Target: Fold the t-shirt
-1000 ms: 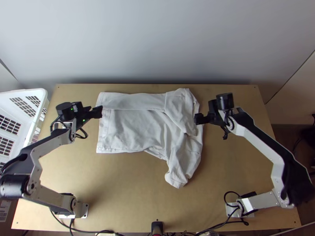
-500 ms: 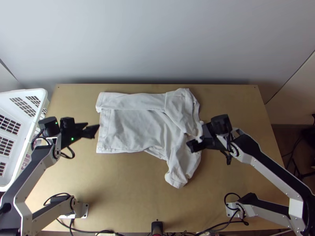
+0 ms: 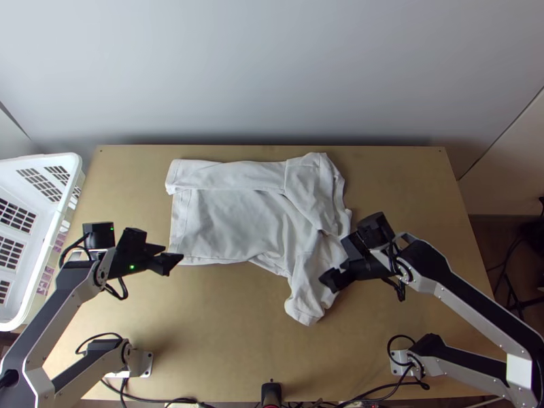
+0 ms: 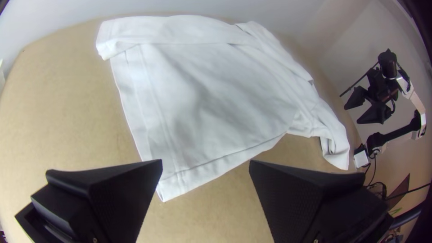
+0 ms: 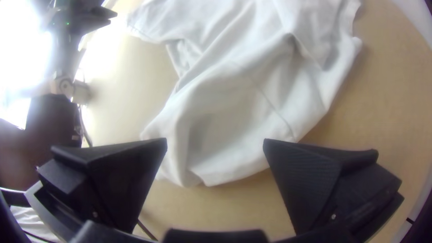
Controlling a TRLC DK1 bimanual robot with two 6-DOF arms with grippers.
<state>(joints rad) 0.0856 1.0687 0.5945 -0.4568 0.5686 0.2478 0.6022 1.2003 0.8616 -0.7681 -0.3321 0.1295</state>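
Left gripper [image 4: 206, 163] and right gripper [image 5: 215, 140], fingers apart, stand by the hem corner [image 4: 170, 188] and over the near sleeve [image 5: 234, 162] of the shirt [image 3: 238, 217], presumably to fold that side.

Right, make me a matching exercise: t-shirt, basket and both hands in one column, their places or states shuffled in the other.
1. T-shirt
2. Basket
3. Left hand
4. Right hand

A. Open, over the t-shirt's near right part
B. White, lying partly folded
C. Open, at the t-shirt's near left corner
D. At the table's left edge

Pairs: 1-B, 2-D, 3-C, 4-A
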